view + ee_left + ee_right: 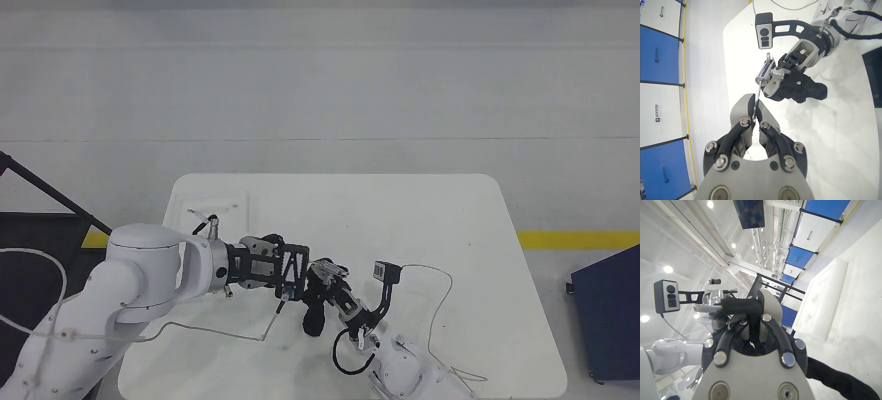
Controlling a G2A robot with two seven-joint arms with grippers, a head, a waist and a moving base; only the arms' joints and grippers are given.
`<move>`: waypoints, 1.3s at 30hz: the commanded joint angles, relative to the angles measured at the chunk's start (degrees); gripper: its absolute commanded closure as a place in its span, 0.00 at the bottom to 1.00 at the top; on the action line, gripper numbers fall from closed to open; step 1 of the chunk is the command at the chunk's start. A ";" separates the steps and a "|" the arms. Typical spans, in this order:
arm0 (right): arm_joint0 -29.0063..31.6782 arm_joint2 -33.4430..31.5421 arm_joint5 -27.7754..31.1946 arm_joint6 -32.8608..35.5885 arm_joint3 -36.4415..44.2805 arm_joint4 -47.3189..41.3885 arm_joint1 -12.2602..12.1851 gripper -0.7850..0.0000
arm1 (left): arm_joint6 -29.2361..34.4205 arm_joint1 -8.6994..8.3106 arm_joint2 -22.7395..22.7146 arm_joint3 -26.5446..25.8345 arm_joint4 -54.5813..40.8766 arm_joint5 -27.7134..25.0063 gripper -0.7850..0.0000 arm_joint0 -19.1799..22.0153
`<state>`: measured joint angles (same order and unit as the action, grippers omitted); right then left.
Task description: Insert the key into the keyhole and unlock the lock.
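One key, one lock, two grippers over the table.
Left gripper pinches the key tight, its tip touching the lock's end face; right gripper clamps the lock.

We find the key held in the left gripper, its tip at the end of the lock, which sits in the right gripper to the right, above the near middle of the table.

White rounded arm, left gripper grey metal, black linkages, silver screws, black braided cable
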<state>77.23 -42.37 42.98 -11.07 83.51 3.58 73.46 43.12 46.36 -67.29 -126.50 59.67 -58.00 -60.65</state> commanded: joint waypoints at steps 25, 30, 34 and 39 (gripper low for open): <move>0.00 0.00 0.00 0.00 0.00 0.00 0.00 1.00 | 3.16 -7.27 29.31 8.48 -22.18 0.00 1.00 33.76; 0.00 0.00 0.00 0.00 0.00 0.00 0.00 1.00 | 3.47 -6.92 32.14 9.50 -25.60 0.31 1.00 37.22; 0.00 0.00 0.00 0.00 0.00 0.00 0.00 1.00 | 4.14 -6.51 34.11 9.99 -27.01 0.98 1.00 38.99; 0.00 0.00 0.00 0.00 0.00 0.00 0.00 1.00 | 4.36 -5.65 36.22 10.88 -29.04 1.20 1.00 40.86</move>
<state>77.23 -42.37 42.98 -11.07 83.51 3.58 73.46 47.46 40.56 -31.41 -115.76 30.94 -56.83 -20.15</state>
